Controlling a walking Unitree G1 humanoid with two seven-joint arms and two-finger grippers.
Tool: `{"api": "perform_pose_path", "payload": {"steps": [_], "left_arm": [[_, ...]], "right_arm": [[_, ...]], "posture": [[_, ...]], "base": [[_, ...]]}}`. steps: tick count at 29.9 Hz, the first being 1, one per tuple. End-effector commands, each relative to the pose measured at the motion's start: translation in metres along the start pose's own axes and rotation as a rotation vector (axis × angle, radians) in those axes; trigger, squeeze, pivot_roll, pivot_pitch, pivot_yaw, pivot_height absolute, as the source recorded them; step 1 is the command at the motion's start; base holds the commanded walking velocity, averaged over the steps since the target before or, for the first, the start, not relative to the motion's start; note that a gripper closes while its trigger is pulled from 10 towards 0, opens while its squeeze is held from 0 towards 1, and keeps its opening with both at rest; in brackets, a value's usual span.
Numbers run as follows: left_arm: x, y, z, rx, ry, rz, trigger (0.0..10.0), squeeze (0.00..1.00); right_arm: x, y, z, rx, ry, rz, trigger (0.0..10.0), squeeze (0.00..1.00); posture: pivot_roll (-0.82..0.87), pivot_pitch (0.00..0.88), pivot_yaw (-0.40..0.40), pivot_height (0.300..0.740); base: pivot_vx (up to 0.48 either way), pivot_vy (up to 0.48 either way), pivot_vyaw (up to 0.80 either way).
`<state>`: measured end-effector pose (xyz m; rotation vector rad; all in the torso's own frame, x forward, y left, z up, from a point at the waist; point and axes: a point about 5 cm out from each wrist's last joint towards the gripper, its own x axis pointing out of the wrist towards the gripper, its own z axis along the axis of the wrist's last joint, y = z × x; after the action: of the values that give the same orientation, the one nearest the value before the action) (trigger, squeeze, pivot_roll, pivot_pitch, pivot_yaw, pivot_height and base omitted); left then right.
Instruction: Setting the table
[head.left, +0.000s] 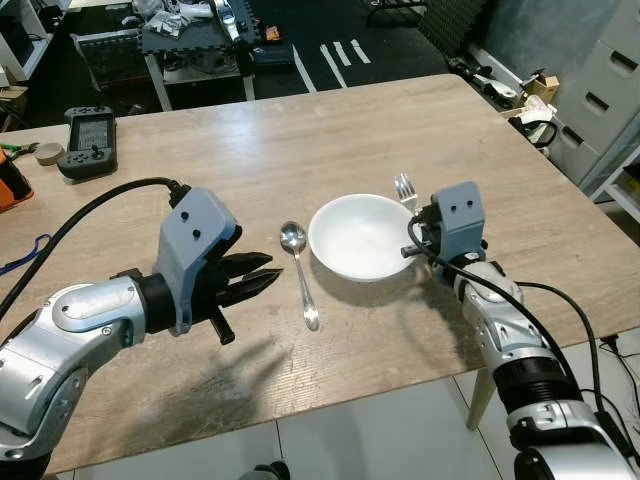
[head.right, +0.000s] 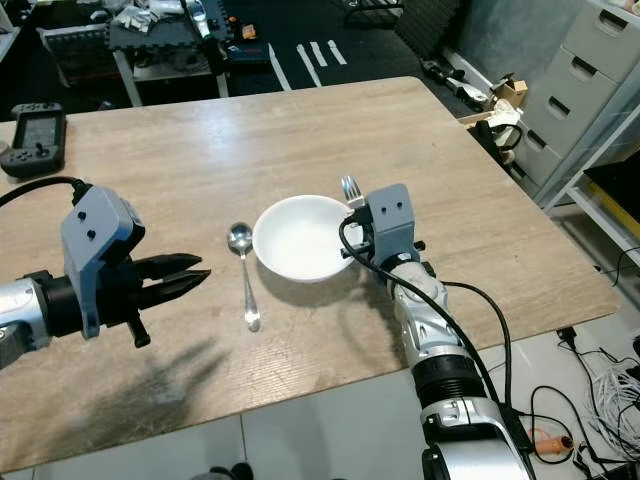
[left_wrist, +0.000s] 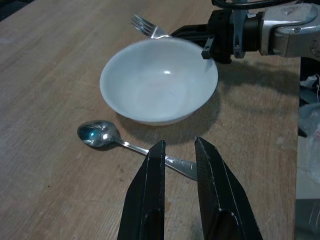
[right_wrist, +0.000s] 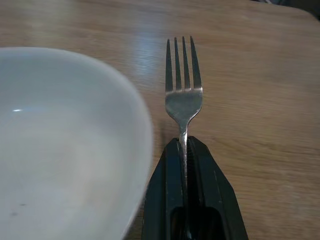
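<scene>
A white bowl (head.left: 360, 236) sits on the wooden table (head.left: 300, 140). A metal spoon (head.left: 299, 268) lies just left of it, bowl end pointing away from me. My right gripper (right_wrist: 183, 150) is shut on the handle of a metal fork (right_wrist: 183, 90), held low just right of the bowl with its tines (head.left: 404, 188) pointing away. My left gripper (head.left: 268, 280) hovers left of the spoon, fingers (left_wrist: 150, 185) slightly apart with nothing between them; in the left wrist view the spoon handle (left_wrist: 172, 162) lies just beyond the fingertips.
A black handheld game console (head.left: 89, 139) rests at the table's far left, with an orange object (head.left: 10, 185) at the left edge. White drawer cabinets (head.left: 605, 90) stand to the right. A low platform with clutter (head.left: 190, 40) sits on the dark floor beyond the table.
</scene>
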<state>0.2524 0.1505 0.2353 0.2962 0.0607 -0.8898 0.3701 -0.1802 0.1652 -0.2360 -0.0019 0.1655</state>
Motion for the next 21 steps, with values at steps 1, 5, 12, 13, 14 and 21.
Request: {"api": "perform_pose_path", "payload": {"steps": [1,5,12,13,14,21], "left_arm": [[0.0,-0.001,-0.001,0.008,0.006,0.012,10.0,0.0],[0.002,0.003,0.0,0.004,-0.005,0.047,10.0,0.0],[0.002,0.002,-0.002,-0.014,-0.009,0.074,10.0,0.0],[0.002,0.002,-0.002,-0.014,-0.009,0.074,10.0,0.0],[0.002,0.001,-0.004,-0.018,-0.006,0.077,10.0,0.0],[0.004,0.002,-0.006,-0.026,-0.001,0.085,10.0,0.0]], "right_arm": [[-0.002,-0.015,0.0,-0.049,0.002,-0.095,10.0,0.0],[-0.005,-0.043,0.015,-0.089,-0.058,-0.273,10.0,0.0],[-0.03,-0.042,0.07,0.09,-0.286,-0.233,10.0,0.0],[-0.03,-0.042,0.07,0.09,-0.286,-0.233,10.0,0.0],[-0.036,-0.02,0.072,0.158,-0.278,-0.128,10.0,0.0],[-0.067,0.076,0.069,0.422,-0.167,0.29,10.0,0.0]], "posture": [[0.09,0.074,0.083,0.74],[0.09,0.076,0.082,0.74],[0.08,0.086,0.077,0.74],[0.08,0.086,0.077,0.74],[0.07,0.091,0.081,0.74],[0.06,0.09,0.088,0.74]], "base": [[0.0,0.0,0.0],[0.0,0.0,0.0],[0.0,0.0,0.0],[0.0,0.0,0.0],[0.0,0.0,0.0],[0.0,0.0,0.0]]}}
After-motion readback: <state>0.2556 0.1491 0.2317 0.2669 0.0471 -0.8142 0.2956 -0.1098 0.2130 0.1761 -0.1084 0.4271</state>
